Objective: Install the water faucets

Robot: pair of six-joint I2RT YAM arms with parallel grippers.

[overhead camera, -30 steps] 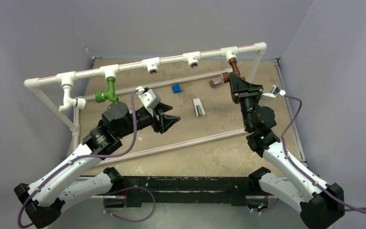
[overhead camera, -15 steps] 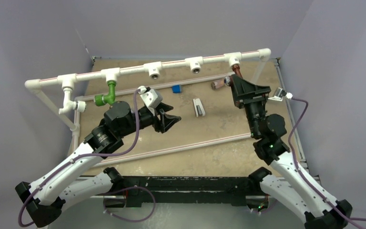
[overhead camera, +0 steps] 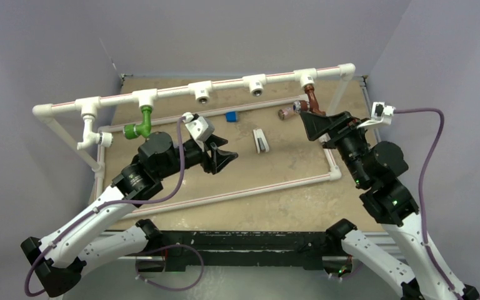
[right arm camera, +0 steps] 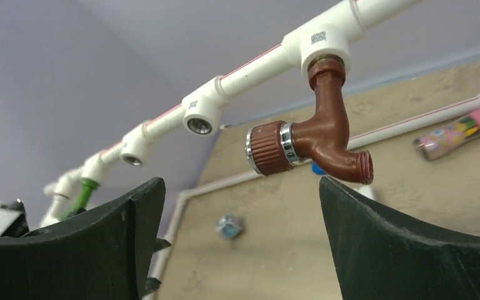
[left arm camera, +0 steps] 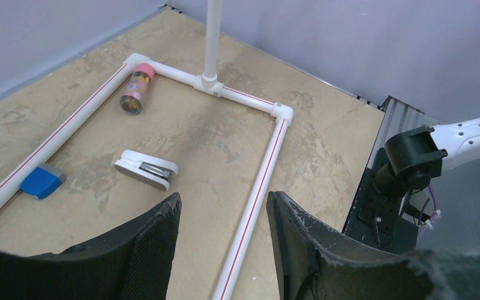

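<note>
The reddish-brown faucet [overhead camera: 312, 100] hangs from the right T-fitting of the white top rail [overhead camera: 225, 83]; in the right wrist view this brown faucet [right arm camera: 322, 134] sits just above and beyond my jaws, untouched. My right gripper [overhead camera: 325, 119] [right arm camera: 240, 181] is open and empty just below it. The green faucet [overhead camera: 142, 125] hangs from a left T-fitting, and the white faucet [overhead camera: 89, 132] from the leftmost one. My left gripper [overhead camera: 228, 157] [left arm camera: 224, 197] hovers open and empty over the board's middle, above a floor pipe [left arm camera: 256, 206].
Two bare T-fittings [overhead camera: 201, 90] [overhead camera: 255, 83] sit mid-rail. On the board lie a pink-capped cylinder [overhead camera: 285, 112] [left arm camera: 135, 94], a blue block [overhead camera: 231, 116] [left arm camera: 40, 181] and a white stapler-like thing [overhead camera: 260, 140] [left arm camera: 147, 170]. Low floor pipes [overhead camera: 225, 194] border the board.
My right gripper has opened, let go of the reddish-brown faucet and drawn back and to the right. The pipe frame shifted slightly. The left arm stayed put.
</note>
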